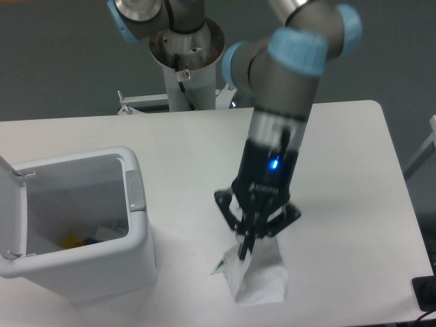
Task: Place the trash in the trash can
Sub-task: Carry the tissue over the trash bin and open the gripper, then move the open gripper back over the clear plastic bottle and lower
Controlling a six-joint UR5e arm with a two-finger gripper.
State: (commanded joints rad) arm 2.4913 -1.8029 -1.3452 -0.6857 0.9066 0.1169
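My gripper [244, 251] is raised above the table, its fingers pinched together on the top edge of the white paper wrapper [257, 278]. The wrapper hangs crumpled below the fingertips, off the table. The clear bottle does not show; the arm and the wrapper cover the spot right of centre. The white trash can [139, 235] stands at the front left with its lid [11, 204] swung open to the left, about a hand's width left of the gripper.
The bin's grey front tab [135, 191] faces the gripper. Small yellow, blue and white items [85, 238] lie on the bin's floor. The robot's base column [185, 61] stands at the back of the table.
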